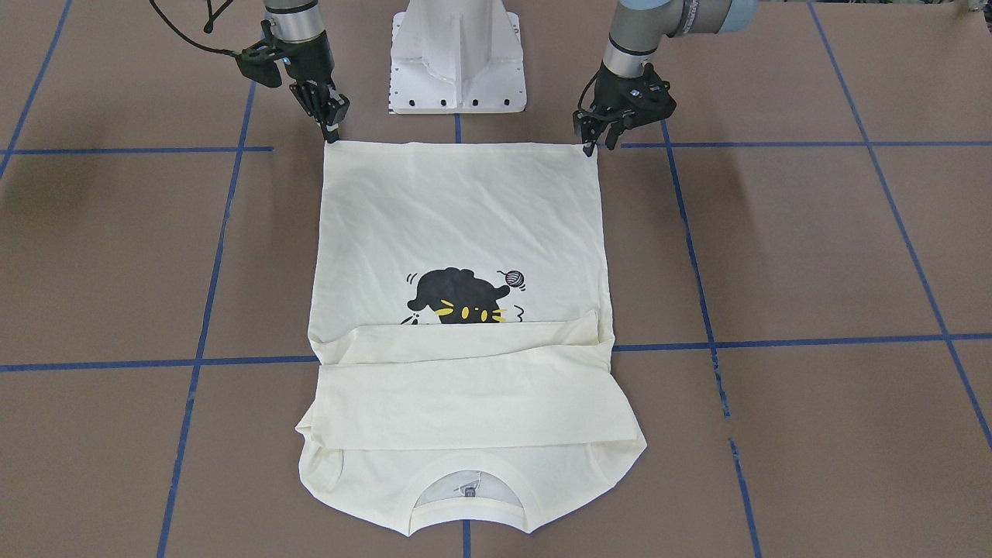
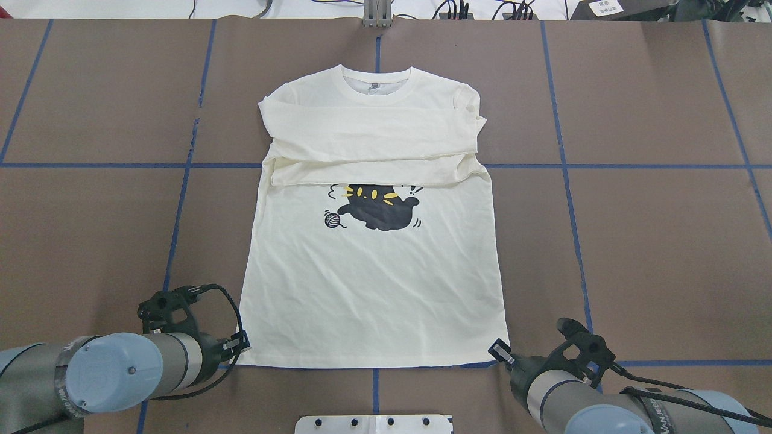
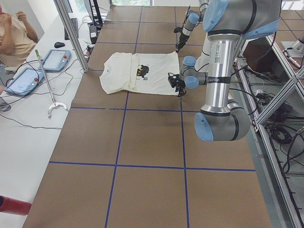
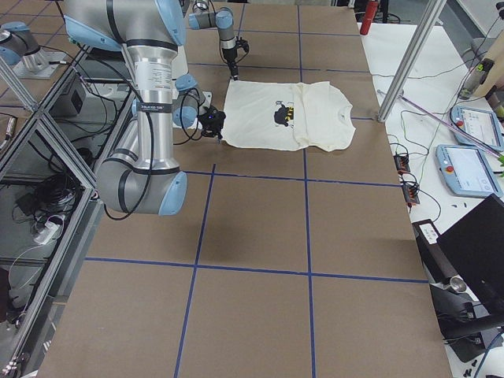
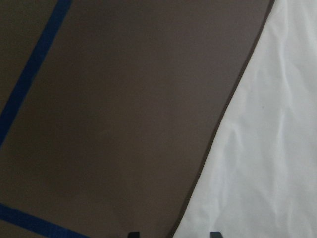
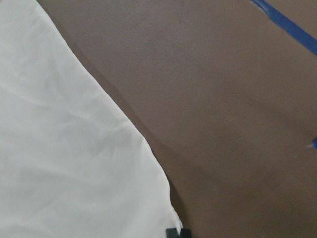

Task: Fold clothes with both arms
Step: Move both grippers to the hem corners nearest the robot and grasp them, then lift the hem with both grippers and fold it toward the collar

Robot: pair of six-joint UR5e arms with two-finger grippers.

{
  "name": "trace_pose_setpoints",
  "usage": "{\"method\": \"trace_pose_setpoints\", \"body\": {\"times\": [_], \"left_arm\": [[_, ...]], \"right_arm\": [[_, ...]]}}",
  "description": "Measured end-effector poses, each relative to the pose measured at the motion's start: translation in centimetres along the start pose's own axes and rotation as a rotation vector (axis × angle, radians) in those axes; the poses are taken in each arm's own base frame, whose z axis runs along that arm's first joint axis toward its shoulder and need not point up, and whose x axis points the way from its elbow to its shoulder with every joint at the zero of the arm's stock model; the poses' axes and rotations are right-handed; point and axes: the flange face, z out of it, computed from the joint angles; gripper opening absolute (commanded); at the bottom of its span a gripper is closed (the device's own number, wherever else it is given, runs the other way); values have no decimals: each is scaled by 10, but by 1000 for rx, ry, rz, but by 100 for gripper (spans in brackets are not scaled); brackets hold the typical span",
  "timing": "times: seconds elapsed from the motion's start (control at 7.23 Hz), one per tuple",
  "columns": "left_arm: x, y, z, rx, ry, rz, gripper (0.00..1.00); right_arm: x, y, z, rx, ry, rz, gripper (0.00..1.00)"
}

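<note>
Exterior front-facing view: the T-shirt is seen laid flat, print up, sleeves folded across the chest. One hem corner is straddled by the spread left gripper. The other is touched by the right gripper, whose fingers are pressed together.

Cat print partly beneath the folded sleeves, its collar-side edge out of sight.

Even bright light, soft shadows; T-shirt blurred in both wrist views
</note>
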Motion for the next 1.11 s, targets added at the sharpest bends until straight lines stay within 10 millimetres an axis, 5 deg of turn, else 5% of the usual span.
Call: {"method": "trace_pose_setpoints", "body": {"times": [0.14,0.41,1.11], "left_arm": [[-1,5,3,-7,-5,7,49],[-1,10,4,-15,-7,14,0],[3,13,-6,-32,11,16,0]], "right_arm": [[1,0,0,1,1,0,0],[1,0,0,1,2,-1,0],[1,0,0,1,1,-1,0]]}}
